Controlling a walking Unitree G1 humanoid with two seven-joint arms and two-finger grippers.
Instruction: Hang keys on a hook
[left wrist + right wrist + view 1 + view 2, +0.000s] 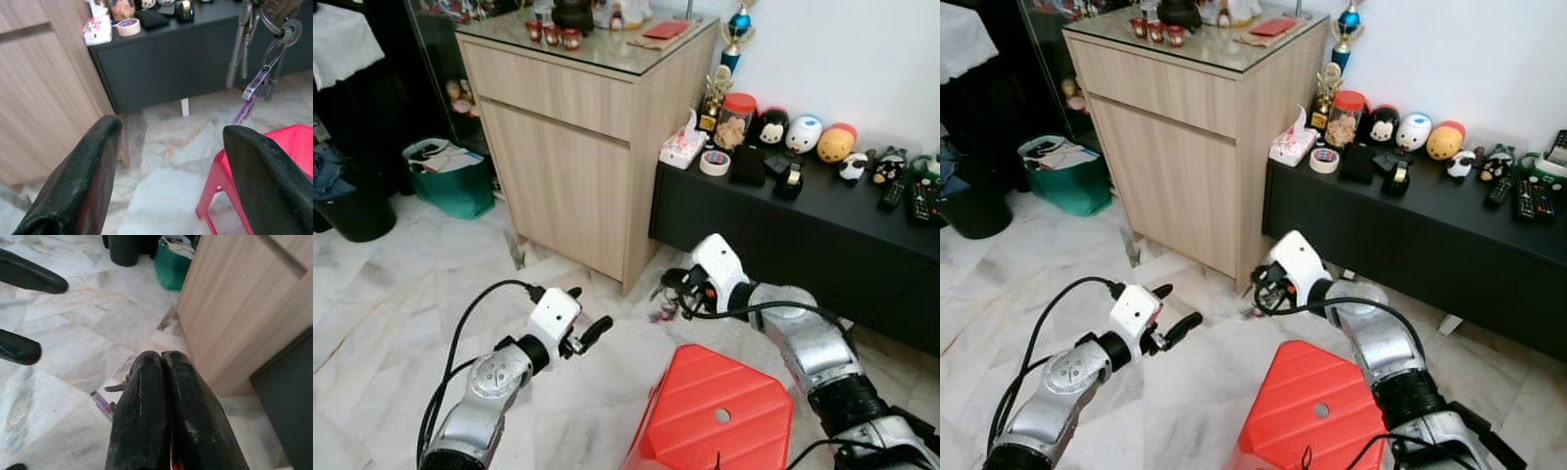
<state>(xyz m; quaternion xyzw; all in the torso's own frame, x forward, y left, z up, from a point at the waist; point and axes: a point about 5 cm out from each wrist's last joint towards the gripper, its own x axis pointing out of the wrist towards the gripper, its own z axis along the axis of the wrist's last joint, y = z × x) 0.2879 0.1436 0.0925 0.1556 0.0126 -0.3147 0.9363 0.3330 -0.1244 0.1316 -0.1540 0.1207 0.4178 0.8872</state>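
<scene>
Metal keys on linked steel rings with a small purple tag [254, 83] hang from the right jaws [674, 292], which are clamped together on the bunch, above the marble floor just beyond the red plastic stool [715, 411] and in front of the light wooden cabinet [573, 147]. The left jaws [587, 333] stand apart and empty, to the stool's left, facing the keys. No hook can be made out. Judged risks: the bunch dangles freely and may swing during walking, slip from the narrow pinch and fall beside the stool; a handover to the open left jaws could miss the ring; the arm could brush the black low bench [822, 235].
</scene>
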